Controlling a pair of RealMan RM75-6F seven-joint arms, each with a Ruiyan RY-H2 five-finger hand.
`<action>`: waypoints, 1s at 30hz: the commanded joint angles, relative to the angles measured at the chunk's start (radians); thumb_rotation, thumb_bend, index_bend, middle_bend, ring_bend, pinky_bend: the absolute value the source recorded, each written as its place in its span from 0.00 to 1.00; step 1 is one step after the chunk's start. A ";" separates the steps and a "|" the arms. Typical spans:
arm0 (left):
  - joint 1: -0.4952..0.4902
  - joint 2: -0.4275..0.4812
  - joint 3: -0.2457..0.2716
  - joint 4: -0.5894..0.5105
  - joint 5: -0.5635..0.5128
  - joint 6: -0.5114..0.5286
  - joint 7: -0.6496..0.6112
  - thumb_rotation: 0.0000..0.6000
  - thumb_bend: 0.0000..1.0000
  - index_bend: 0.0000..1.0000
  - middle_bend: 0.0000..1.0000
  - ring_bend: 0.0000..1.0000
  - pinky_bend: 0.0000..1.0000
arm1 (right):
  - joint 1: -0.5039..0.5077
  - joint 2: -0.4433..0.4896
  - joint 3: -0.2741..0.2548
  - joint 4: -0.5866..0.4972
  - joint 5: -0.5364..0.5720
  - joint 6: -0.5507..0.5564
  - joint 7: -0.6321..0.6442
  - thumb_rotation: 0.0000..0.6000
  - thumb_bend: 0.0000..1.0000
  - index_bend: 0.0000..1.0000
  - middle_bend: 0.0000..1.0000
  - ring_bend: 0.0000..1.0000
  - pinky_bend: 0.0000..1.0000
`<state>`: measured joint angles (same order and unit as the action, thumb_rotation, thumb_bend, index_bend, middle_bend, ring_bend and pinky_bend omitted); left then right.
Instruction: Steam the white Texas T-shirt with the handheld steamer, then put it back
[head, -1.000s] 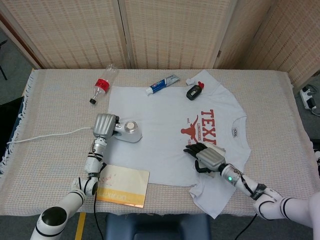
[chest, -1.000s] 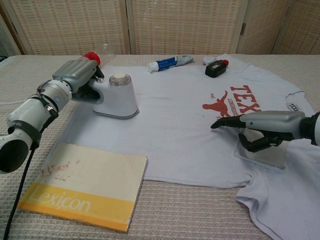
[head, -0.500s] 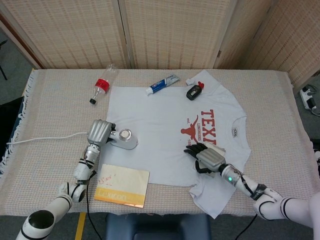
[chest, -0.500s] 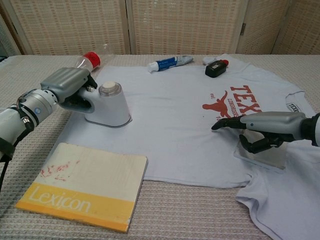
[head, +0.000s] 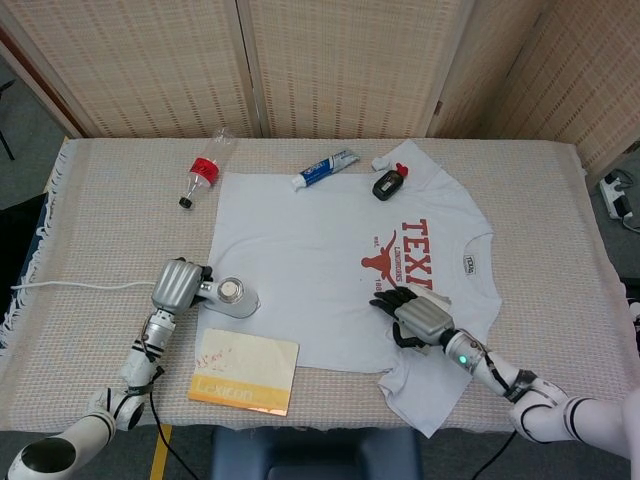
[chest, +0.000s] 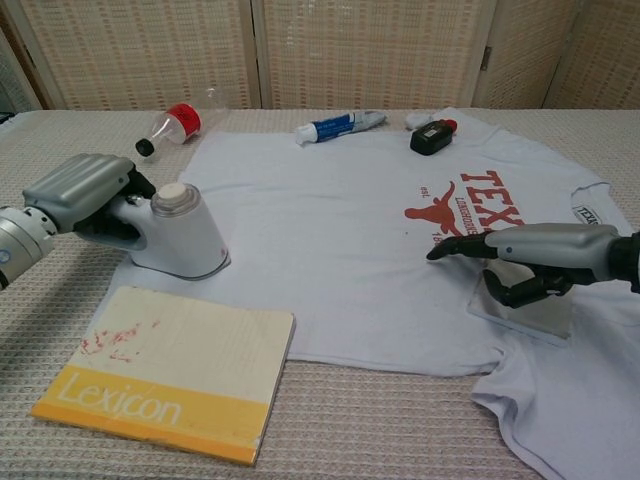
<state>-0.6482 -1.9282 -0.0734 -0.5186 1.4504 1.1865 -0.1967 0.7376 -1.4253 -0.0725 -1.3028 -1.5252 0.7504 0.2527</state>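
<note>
Left robot hand (chest: 82, 190) gripping steamer (chest: 180, 233) on T-shirt (chest: 340, 220) edge, Lexicon book (chest: 170, 370) nearby

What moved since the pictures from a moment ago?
The left hand, gripping the steamer, slid it toward the robot and the shirt's left edge. The right hand stayed on the T-shirt; the book didn't move.

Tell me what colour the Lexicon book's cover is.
The Lexicon book is cream with a yellow-orange band along the bottom, clearest in the chest view.
</note>
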 joint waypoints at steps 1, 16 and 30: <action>0.026 0.036 0.005 -0.045 0.010 0.036 -0.003 1.00 0.36 0.87 1.00 0.89 0.67 | -0.003 0.004 0.002 -0.002 -0.001 0.008 0.005 0.44 0.88 0.00 0.00 0.00 0.00; 0.049 0.166 -0.170 -0.095 -0.179 -0.024 0.045 1.00 0.35 0.85 1.00 0.87 0.67 | -0.067 0.146 0.043 -0.117 -0.043 0.222 0.006 0.45 0.53 0.00 0.00 0.00 0.00; 0.050 0.094 -0.240 0.071 -0.309 -0.197 0.126 1.00 0.22 0.52 0.70 0.58 0.55 | -0.197 0.289 0.052 -0.241 0.006 0.375 -0.115 0.44 0.05 0.00 0.00 0.00 0.00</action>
<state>-0.5963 -1.8304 -0.3065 -0.4474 1.1547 1.0128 -0.0909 0.5471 -1.1410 -0.0213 -1.5378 -1.5234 1.1185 0.1424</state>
